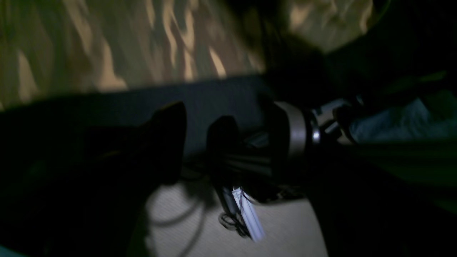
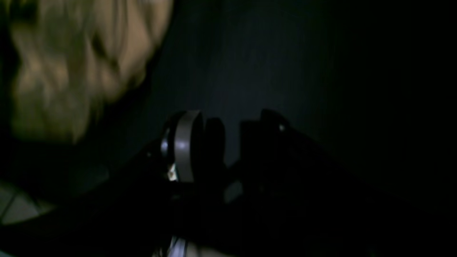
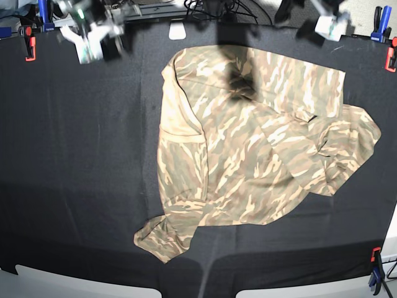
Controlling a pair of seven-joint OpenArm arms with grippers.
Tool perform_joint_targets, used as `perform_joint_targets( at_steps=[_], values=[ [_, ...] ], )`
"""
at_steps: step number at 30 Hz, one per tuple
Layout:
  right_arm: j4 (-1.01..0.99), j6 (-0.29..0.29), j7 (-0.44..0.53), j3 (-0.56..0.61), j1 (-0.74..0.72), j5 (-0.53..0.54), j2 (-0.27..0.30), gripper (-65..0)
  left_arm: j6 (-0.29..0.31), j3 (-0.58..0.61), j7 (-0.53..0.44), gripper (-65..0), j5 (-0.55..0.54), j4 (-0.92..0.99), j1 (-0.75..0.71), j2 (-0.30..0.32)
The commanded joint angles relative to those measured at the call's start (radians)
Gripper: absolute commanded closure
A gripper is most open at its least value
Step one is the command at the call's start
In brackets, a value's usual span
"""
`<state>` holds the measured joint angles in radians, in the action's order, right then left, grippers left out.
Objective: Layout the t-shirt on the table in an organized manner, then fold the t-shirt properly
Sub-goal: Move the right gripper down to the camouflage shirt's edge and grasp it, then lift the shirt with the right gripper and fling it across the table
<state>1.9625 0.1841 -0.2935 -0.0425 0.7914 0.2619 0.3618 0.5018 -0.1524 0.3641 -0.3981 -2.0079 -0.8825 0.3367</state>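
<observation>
Base view: shirt (image 3: 248, 149) lies rumpled, partly folded over, mid-worktop (image 3: 80, 186).
Left gripper (image 3: 325, 22) and right gripper (image 3: 93, 34) hover at the far edge, both jaws spread, holding nothing.

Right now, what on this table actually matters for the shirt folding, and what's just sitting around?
For the job:
t-shirt, crumpled
table
left gripper
right gripper

Just there:
red clamp
blue clamp

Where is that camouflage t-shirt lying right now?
In the base view, the t-shirt lies rumpled on the black table, slightly right of centre, with both grippers up near the far edge, clear of it.
</observation>
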Motion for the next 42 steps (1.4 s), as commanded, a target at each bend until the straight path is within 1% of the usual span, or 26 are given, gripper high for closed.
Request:
perform_joint_targets(
  at_steps=[1, 4, 6, 8, 11, 13, 15, 19, 20, 23, 24, 26, 31, 34, 37, 38, 41, 42],
  values=[
    [0.019, 0.003, 0.000, -0.003, -0.018, -0.001, -0.013, -26.1, 0.003, -0.004, -0.013, -34.5, -0.014, -0.019, 0.010, -0.002],
    [0.019, 0.003, -0.033, -0.003, -0.079, -0.001, -0.074, -26.1, 0.003, -0.004, 0.028, -34.5, -0.014, -0.019, 0.058, -0.027],
    [0.019, 0.003, -0.034, -0.003, -0.114, -0.001, -0.107, -26.1, 0.003, -0.004, 0.033, -34.5, -0.015, -0.019, 0.079, -0.042],
    [0.019, 0.006, -0.068, 0.004, -0.146, -0.001, -0.132, -26.1, 0.003, -0.004, 0.033, -34.5, -0.015, -0.019, 0.091, -0.042],
    [0.019, 0.050, -0.136, 0.042, -0.182, -0.002, -0.137, -26.1, 0.003, -0.004, 0.032, -34.5, -0.014, -0.019, 0.094, -0.039],
    [0.019, 0.055, -0.141, 0.084, -0.194, -0.006, -0.137, -26.1, 0.003, -0.004, 0.032, -34.5, -0.014, -0.019, 0.094, -0.040],
    [0.019, 0.055, -0.141, 0.138, -0.200, -0.046, -0.138, -26.1, 0.003, -0.004, 0.032, -34.5, -0.014, -0.019, 0.094, -0.040],
    [0.017, 0.051, -0.145, 0.250, -0.201, -0.170, -0.138, -26.1, 0.003, -0.004, 0.032, -34.5, -0.014, -0.019, 0.093, -0.040],
    [0.016, 0.041, -0.149, 0.270, -0.201, -0.197, -0.138, -26.0, 0.003, -0.004, 0.032, -34.5, -0.014, -0.019, 0.093, -0.040],
    [0.006, -0.058, -0.150, 0.305, -0.202, -0.287, -0.138, -26.1, 0.003, -0.004, 0.032, -34.5, -0.014, -0.019, 0.093, -0.040],
    [0.001, -0.083, -0.148, 0.306, -0.202, -0.313, -0.138, -26.1, 0.003, -0.004, 0.032, -34.5, -0.014, -0.019, 0.093, -0.040],
    [-0.019, -0.092, -0.148, 0.305, -0.211, -0.339, -0.138, -26.0, 0.003, -0.004, 0.032, -34.5, -0.014, -0.019, 0.093, -0.040],
    [-0.100, -0.097, -0.148, 0.305, -0.232, -0.338, -0.138, -26.0, 0.003, -0.004, 0.032, -34.5, -0.015, -0.019, 0.093, -0.040],
    [-0.110, -0.142, -0.148, 0.304, -0.232, -0.338, -0.138, -26.0, 0.003, -0.004, 0.032, -34.5, -0.014, -0.019, 0.093, -0.040],
    [-0.110, -0.148, -0.133, 0.304, -0.232, -0.338, -0.138, -25.9, 0.003, -0.004, 0.032, -34.5, -0.015, -0.019, 0.093, -0.040],
    [-0.110, -0.148, -0.133, 0.304, -0.232, -0.340, -0.138, -23.3, 0.004, -0.004, 0.032, -34.5, -0.014, -0.019, 0.093, -0.040],
    [-0.110, -0.149, -0.141, 0.304, -0.232, -0.378, -0.138, -9.2, 0.003, -0.004, 0.032, -34.5, -0.015, -0.019, 0.093, -0.040],
    [-0.110, -0.150, -0.147, 0.304, -0.232, -0.394, -0.138, -5.4, 0.003, -0.004, 0.032, -34.5, -0.015, -0.019, 0.093, -0.040]
  ],
)
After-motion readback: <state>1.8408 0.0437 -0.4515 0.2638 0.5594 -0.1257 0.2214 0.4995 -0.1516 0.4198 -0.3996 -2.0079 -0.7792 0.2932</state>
